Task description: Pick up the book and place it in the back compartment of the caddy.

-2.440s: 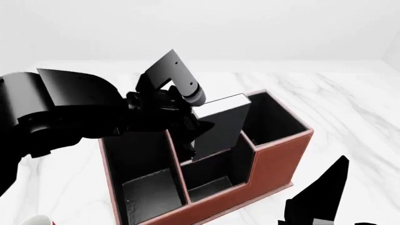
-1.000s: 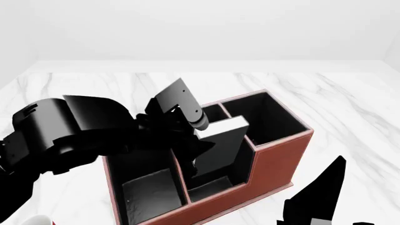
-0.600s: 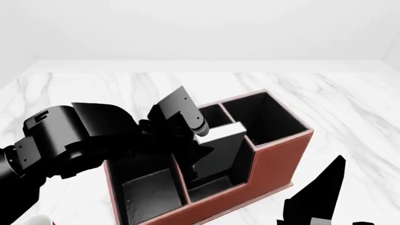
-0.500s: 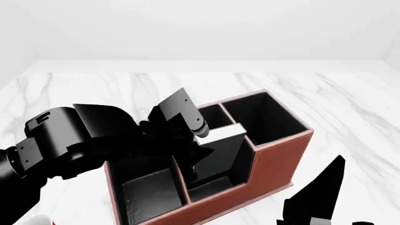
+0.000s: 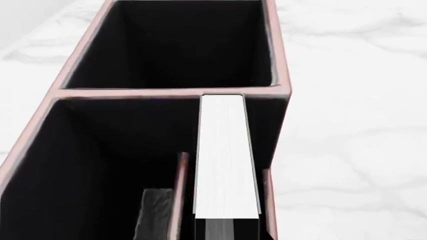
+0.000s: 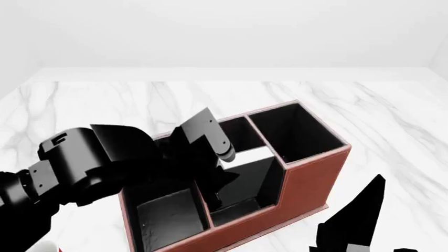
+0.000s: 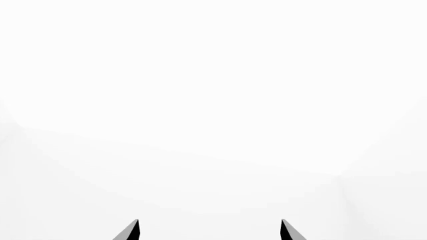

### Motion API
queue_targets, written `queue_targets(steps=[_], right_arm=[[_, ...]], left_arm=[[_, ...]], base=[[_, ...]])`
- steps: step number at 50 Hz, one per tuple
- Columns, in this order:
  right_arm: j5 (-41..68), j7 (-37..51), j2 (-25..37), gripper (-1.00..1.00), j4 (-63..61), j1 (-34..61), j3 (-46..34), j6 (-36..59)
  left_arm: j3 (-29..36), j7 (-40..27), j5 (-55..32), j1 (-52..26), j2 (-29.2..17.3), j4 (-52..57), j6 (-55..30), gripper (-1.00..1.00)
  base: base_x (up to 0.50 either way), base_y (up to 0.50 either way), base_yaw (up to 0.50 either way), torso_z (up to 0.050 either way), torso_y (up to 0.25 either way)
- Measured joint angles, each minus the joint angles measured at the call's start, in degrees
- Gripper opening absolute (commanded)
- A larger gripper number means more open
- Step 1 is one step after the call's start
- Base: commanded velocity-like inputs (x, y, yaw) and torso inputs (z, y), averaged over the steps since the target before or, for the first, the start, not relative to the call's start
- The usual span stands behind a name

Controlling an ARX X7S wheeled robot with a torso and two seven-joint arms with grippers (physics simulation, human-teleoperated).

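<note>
Book [image 5: 225, 160]: upright inside the caddy [image 6: 308, 173], page edges up, in the cell beside the tall open end cell, one end at the dividing wall. Left claw [image 6: 220, 176]: over the book, grip state cannot be told. Right claw [image 7: 209, 231]: tips spread, holding nothing.

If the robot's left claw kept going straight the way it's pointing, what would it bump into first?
Probably the book. The left claw points down into the caddy, and the book stands on edge right in front of it. Below that would come the caddy's black floor, though depth is hard to judge.
</note>
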Motion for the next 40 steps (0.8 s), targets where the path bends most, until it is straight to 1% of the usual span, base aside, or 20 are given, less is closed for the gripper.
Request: queue_targets(steps=[12,13,27,40], right_arm=[[0.0,0.2,0.2,1.0,0.1,0.0,-0.2,0.0],[0.0,0.2,0.2,1.0,0.1,0.1,-0.2,0.0],[-0.1,0.4,0.3,1.0,0.3,0.2,-0.5,0.1],[-0.2,0.6,0.4,1.0,0.2,0.2,-0.6,0.2]], left_arm=[[0.7,0.2,0.8,0.7,0.5,-0.9,0.5,-1.0],[0.7,0.2,0.8,0.8,0.5,-1.0,0.6,1.0],[-0.6,-0.6,0.5,0.7,0.4,0.0,1.6,1.0],[-2.2,-2.4,-1.7,-1.1,-1.6,6.1,0.4,1.0]], base=[[0.0,0.0,0.0,0.001,0.002],[0.0,0.0,0.0,0.0,0.0],[0.0,0.0,0.0,0.0,0.0],[0.0,0.0,0.0,0.0,0.0]])
